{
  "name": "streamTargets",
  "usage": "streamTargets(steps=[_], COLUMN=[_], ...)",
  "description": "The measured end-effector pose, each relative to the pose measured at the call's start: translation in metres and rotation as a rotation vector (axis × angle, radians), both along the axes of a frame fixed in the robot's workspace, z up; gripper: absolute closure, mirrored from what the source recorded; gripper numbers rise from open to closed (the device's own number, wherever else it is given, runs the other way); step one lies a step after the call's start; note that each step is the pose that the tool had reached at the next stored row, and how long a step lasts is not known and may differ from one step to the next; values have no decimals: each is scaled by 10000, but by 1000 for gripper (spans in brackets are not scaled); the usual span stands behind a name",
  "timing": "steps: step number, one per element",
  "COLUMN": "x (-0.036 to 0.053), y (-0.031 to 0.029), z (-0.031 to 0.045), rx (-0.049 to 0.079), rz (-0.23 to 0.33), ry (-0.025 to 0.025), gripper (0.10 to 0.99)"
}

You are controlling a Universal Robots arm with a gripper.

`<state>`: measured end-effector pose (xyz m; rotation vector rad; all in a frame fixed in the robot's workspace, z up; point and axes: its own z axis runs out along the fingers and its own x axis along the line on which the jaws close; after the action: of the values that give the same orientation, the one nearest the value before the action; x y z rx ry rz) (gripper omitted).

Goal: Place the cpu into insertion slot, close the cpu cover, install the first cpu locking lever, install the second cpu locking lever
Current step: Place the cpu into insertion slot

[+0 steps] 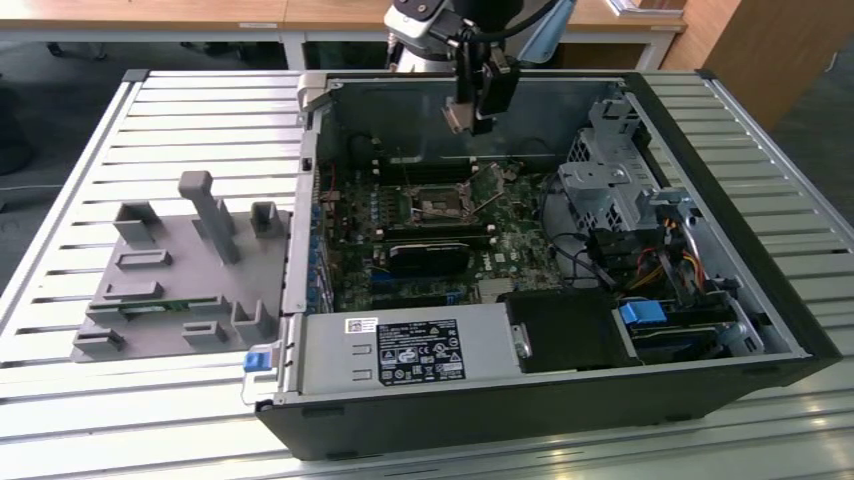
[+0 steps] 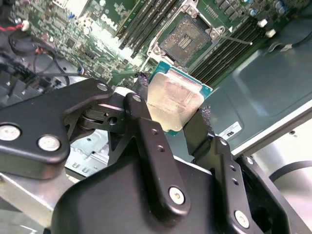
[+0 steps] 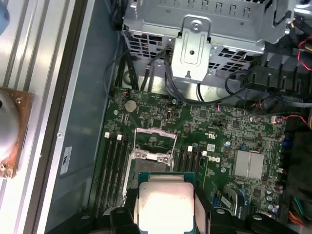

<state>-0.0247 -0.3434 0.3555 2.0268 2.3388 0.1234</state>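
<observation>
Our pincer [image 1: 461,118] hangs inside the open case [image 1: 534,410], above the board [image 1: 400,265] and near the case's far wall. Its two black fingers [image 2: 141,105] are clenched on the cpu [image 2: 175,97], one on each of two opposite edges. In both wrist views we see the chip's silver-grey top turned toward the camera, with a thin green rim around it. In the exterior view the cpu [image 1: 458,120] shows as a small pale plate at the fingertips, clear of everything below it.

We find the socket [image 3: 150,157] empty on the green board – its contact field is bare in the second wrist view [image 2: 186,39]. The cpu sits in the air above it and touches nothing but the fingers. In the first wrist view the cover [image 3: 155,132] looks swung up from the socket's far edge, a thin grey frame with board showing through its window. A thin lever [image 2: 236,39] juts from one socket corner, unlatched.

Memory slots [image 3: 113,161] run along both sides of the socket. The case lies on its side on a slatted metal table [image 1: 134,420]. A grey fixture [image 1: 187,270] rests on the table at the exterior view's left – well apart from the pincer.
</observation>
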Motion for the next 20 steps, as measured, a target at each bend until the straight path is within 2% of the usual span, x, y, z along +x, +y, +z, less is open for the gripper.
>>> streamTargets(steps=[8,20], x=[-5,-75], y=[0,10], z=[-84,-229], rx=[-29,-33], rz=[-988,-1105], ry=[2,34], gripper=[545,545])
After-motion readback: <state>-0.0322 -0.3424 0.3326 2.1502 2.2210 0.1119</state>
